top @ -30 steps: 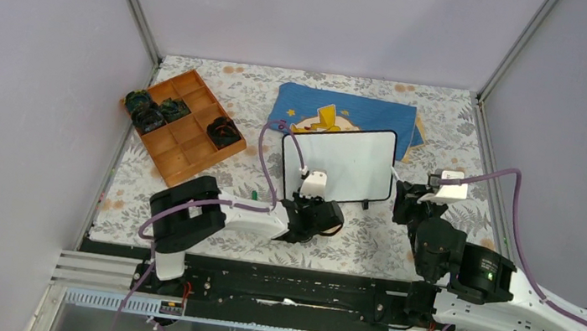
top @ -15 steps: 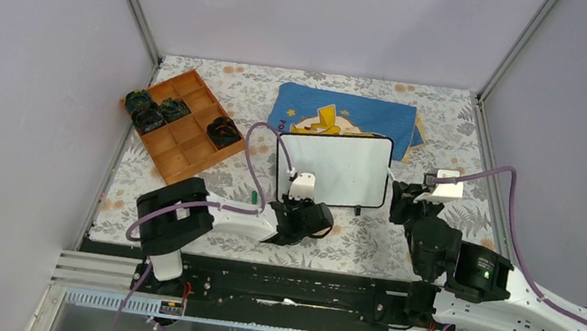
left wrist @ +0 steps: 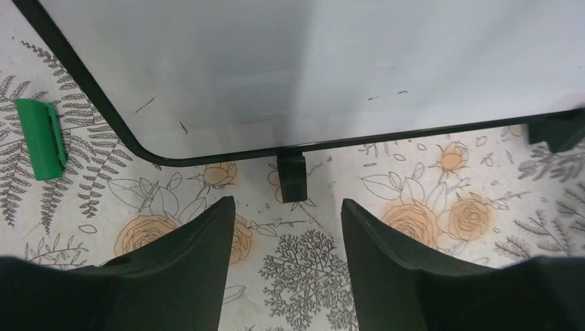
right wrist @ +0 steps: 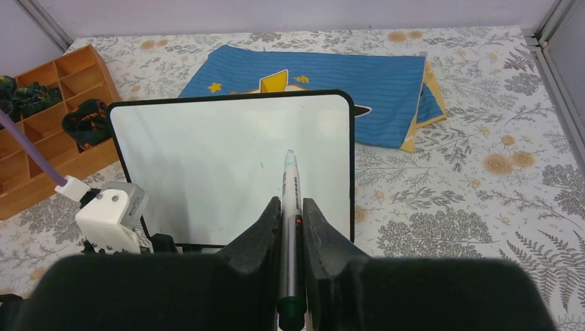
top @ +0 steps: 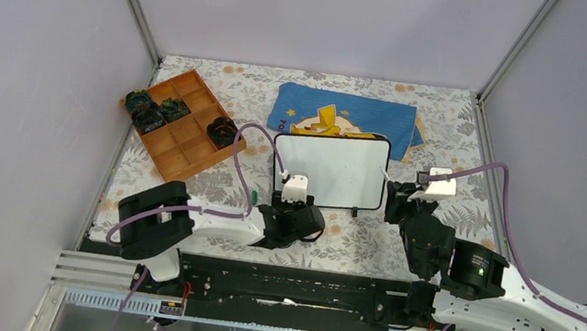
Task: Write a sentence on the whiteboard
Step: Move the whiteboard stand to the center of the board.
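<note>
The whiteboard (top: 328, 170) stands on the flowered table cover on its black feet (left wrist: 291, 176), and its face (right wrist: 227, 162) is plain white. No sentence is in view on it. My left gripper (top: 299, 208) (left wrist: 286, 204) is just in front of the board's lower left edge. It is open with only table cover between the fingers. My right gripper (top: 397, 199) (right wrist: 292, 201) is at the board's right side, shut on a grey marker (right wrist: 290, 189). The marker's tip points at the board's face. A green cap (left wrist: 40, 138) lies left of the board.
An orange wooden tray (top: 179, 139) with dark items in some compartments sits at the back left. A blue cloth (top: 347, 111) with a yellow figure lies behind the board. Metal frame posts and grey walls enclose the table.
The whiteboard has shifted left and nearer and now sits square. My left gripper has opened, let go of the board's lower edge and drawn back. The right arm followed slightly left.
</note>
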You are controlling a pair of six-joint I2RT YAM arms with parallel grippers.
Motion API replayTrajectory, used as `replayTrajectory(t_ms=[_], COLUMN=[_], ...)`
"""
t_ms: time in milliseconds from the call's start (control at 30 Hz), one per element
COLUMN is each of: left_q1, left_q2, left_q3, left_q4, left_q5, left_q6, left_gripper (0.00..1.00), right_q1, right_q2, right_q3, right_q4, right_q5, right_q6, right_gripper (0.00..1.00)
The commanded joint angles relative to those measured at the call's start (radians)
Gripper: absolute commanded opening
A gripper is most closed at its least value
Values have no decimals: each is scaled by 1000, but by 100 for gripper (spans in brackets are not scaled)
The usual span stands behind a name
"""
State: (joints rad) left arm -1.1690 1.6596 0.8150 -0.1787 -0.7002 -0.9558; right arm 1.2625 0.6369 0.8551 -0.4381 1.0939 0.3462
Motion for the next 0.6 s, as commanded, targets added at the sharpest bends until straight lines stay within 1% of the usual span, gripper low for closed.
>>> replayTrajectory(t_ms=[0,100,233,300,367,433,467,533,567], left_q1=[-16,-38,-58,-59,-48,-3,43,177,267], left_q2=[-77,-177,-388,-521,-633,-704,-726,-747,-750], left_q3=[-26,-56,-94,-111,-109,-79,-59,-24,-5], left_q4=[18,-14,-81,-82,-67,-66,-66,-63,-71], left_q5=[-14,-19,-55,-69,-82,-65,-28,111,203], left_q6=[5,-2,18,72,172,279,330,411,426], left_gripper=[69,77,84,87,90,91,92,93,94], right_q1=[3,3,3,2,2,3,3,3,2], right_q2=[8,4,-2,-1,3,11,17,36,49], right_q3=[48,53,51,47,39,31,30,29,31], right_q4=[-8,-9,25,56,96,145,166,216,232], right_q5=[-4,-19,-60,-86,-104,-121,-129,-149,-159], right_q6=[25,17,-23,-49,-74,-99,-110,-128,-135], right_gripper=[0,0,0,0,0,0,0,0,0])
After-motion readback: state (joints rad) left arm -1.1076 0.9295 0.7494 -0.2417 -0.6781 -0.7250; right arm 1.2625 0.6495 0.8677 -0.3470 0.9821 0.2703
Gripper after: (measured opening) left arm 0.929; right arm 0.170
